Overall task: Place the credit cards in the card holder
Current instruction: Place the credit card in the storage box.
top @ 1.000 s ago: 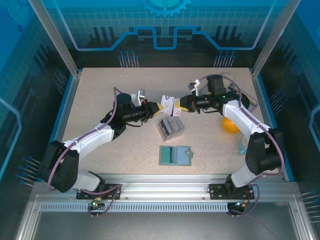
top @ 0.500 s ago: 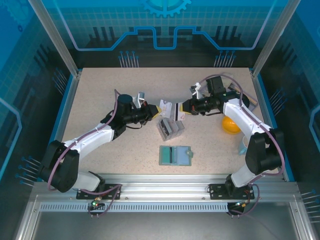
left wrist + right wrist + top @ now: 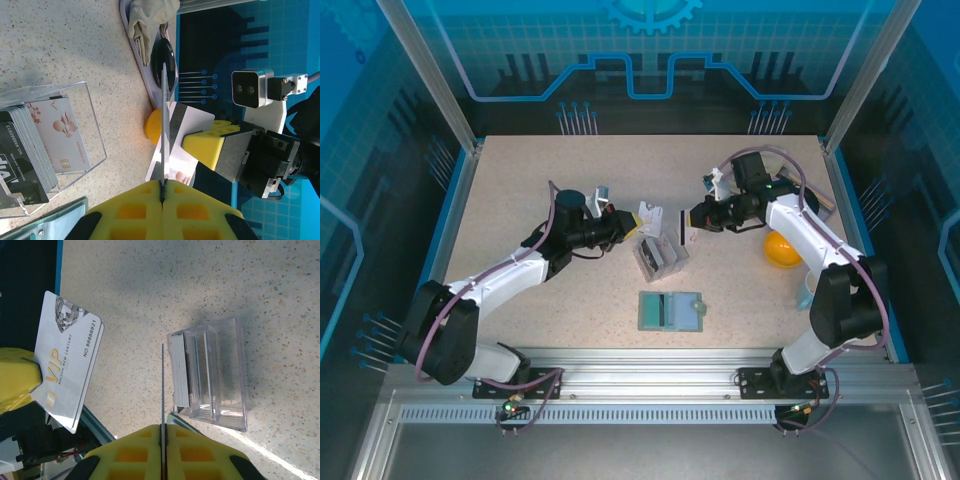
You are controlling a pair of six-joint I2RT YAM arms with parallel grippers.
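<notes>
My left gripper (image 3: 636, 222) is shut on the credit cards (image 3: 67, 360), white VIP cards held over the table; in the left wrist view they show edge-on (image 3: 163, 120) between my yellow pads (image 3: 200, 210). My right gripper (image 3: 694, 220) is shut on one separate card (image 3: 186, 145), a thin edge (image 3: 162, 385) in its own view. The two grippers face each other, a short gap apart. The grey-green card holder (image 3: 671, 311) lies open and flat nearer the arm bases.
A clear plastic box (image 3: 660, 258) with several more cards stands just below the grippers (image 3: 210, 375). A yellow object (image 3: 780, 250) lies at the right. A tray (image 3: 145, 75) with a cloth and a dark item sits at the right edge.
The grippers were together on the cards a second ago. My right gripper has drawn back to the right with one card, and the left one has stayed put.
</notes>
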